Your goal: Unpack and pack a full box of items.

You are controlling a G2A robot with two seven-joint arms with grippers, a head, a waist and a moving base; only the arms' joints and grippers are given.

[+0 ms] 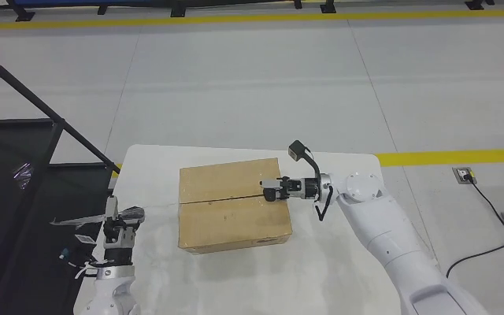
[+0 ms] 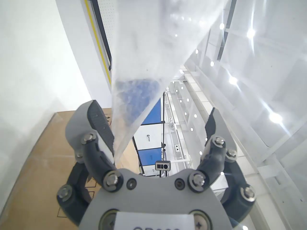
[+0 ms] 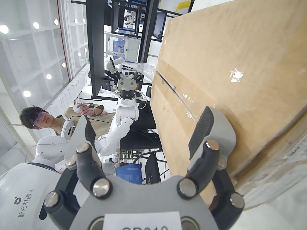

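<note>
A closed cardboard box [image 1: 234,205] sits mid-table, a seam running across its top flaps [image 3: 172,89]. My right gripper [image 1: 270,190] is at the box's right top edge, open; in its own view [image 3: 146,116] one finger [image 3: 203,130] rests on the box top [image 3: 227,72] near the seam. My left gripper [image 1: 122,224] stands off the box's left side, near the table's left edge. It is open [image 2: 154,111], and a strip of clear film [image 2: 148,48] clings to one finger pad [image 2: 100,123] and stretches away from it. The box [image 2: 36,156] lies just beyond.
The white table [image 1: 331,268] has bare room in front of and to the right of the box. Left of the table is a black area with crumpled clear plastic [image 1: 22,172] and a slanted black frame bar [image 1: 55,118].
</note>
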